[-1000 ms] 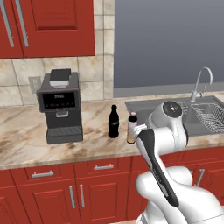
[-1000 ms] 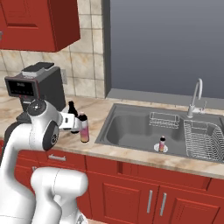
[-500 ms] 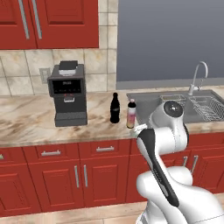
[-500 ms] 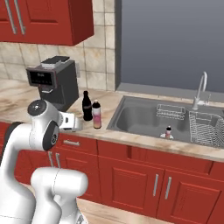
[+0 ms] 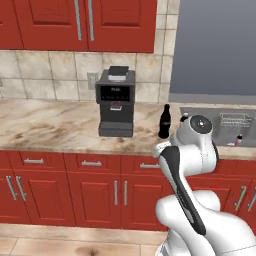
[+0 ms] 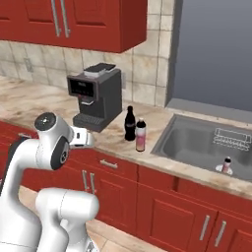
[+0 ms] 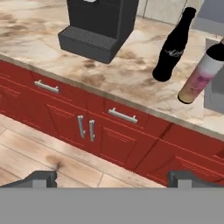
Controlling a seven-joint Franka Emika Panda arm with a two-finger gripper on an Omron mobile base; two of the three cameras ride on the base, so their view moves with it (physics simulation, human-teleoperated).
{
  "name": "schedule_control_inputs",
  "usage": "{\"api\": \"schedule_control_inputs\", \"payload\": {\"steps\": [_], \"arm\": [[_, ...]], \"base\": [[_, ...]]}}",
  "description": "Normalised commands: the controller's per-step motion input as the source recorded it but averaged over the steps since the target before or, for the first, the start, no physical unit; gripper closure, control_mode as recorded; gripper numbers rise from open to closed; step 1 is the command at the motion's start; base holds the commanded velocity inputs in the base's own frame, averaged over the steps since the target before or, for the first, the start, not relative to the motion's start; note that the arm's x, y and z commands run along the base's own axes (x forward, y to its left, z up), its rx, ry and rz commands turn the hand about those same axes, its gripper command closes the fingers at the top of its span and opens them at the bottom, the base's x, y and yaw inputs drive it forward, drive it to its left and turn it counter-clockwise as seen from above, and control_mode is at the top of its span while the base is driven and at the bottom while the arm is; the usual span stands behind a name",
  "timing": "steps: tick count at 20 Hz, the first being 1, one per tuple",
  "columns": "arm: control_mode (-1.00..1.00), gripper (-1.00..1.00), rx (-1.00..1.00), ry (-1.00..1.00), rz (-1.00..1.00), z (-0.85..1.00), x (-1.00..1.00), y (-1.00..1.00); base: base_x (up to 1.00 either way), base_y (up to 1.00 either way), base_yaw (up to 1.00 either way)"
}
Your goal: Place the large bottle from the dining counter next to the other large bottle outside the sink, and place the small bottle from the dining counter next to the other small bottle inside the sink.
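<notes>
A: In the left base view, what stands by the sink?

B: The dark bottle (image 5: 164, 121) stands upright on the counter (image 5: 55, 127), right of the coffee machine (image 5: 116, 101); a small bottle (image 5: 238, 140) sits in the sink (image 5: 225, 122).

A: And the right base view?

B: The dark bottle (image 6: 130, 123) and a pink bottle (image 6: 141, 135) stand side by side just left of the sink (image 6: 197, 142); the small bottle (image 6: 226, 164) stands inside it.

A: The hand view?

B: The gripper (image 7: 110, 178) is wide open, holding nothing, well short of the counter. Both large bottles (image 7: 171, 48) (image 7: 200, 75) lie ahead and to its right, long axes upright.
</notes>
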Motion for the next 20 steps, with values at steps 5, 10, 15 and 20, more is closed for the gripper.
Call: {"api": "schedule_control_inputs", "payload": {"steps": [5, 10, 15, 20], "arm": [[1.00, -1.00, 0.00, 0.00, 0.00, 0.00, 0.00, 0.00], [1.00, -1.00, 0.00, 0.00, 0.00, 0.00, 0.00, 0.00], [1.00, -1.00, 0.00, 0.00, 0.00, 0.00, 0.00, 0.00], [1.00, -1.00, 0.00, 0.00, 0.00, 0.00, 0.00, 0.00]], "base": [[0.00, 0.63, 0.56], [0.06, 0.67, 0.58], [0.01, 0.71, 0.59], [0.00, 0.70, 0.60]]}}
